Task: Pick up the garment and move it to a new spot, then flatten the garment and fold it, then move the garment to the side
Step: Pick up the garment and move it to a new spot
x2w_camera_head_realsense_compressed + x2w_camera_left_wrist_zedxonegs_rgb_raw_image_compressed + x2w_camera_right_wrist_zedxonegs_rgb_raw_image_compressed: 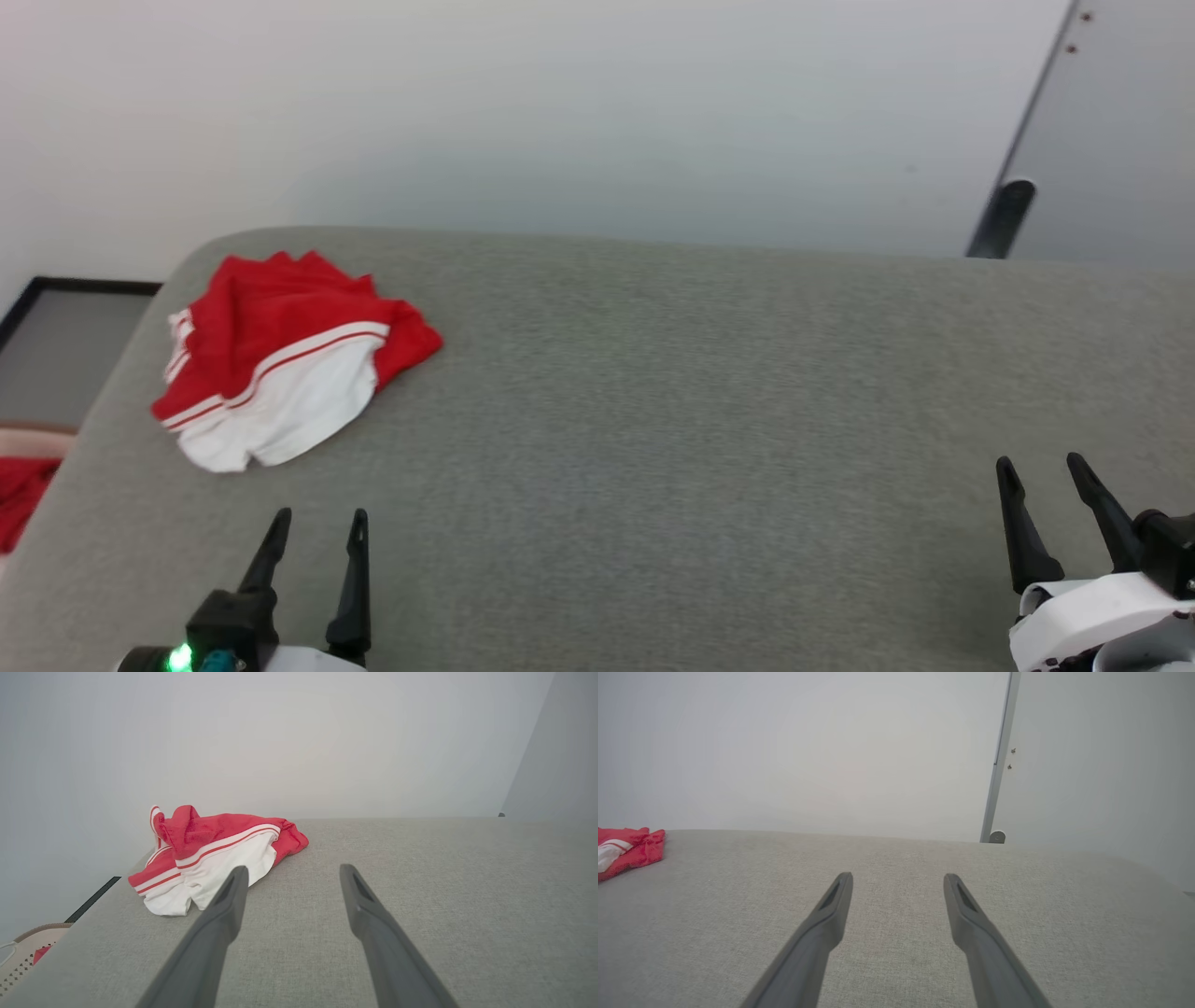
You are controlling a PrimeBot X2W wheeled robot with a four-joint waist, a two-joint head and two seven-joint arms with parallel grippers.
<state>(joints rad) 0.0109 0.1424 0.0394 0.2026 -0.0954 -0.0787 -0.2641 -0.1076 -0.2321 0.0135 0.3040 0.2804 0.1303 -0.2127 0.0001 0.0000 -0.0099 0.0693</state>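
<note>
The garment [280, 355] lies crumpled in a heap at the far left of the grey fabric table [672, 420]; it is red with a white panel and white-and-red striped trim. In the left wrist view the garment [210, 856] sits ahead and to the left of my fingers. My left gripper [320, 521] stands open near the front edge, just short of the heap and apart from it, with nothing between its fingers. Open as well, my right gripper [1039, 464] hovers at the front right, far from the garment [626, 851], whose red edge shows at the left border.
A pale wall rises behind the table. A grey panel with a dark post [1001, 219] stands at the back right. Off the table's left edge I see grey floor edged by a black skirting strip and a pale perforated basket [23, 956] with something red in it.
</note>
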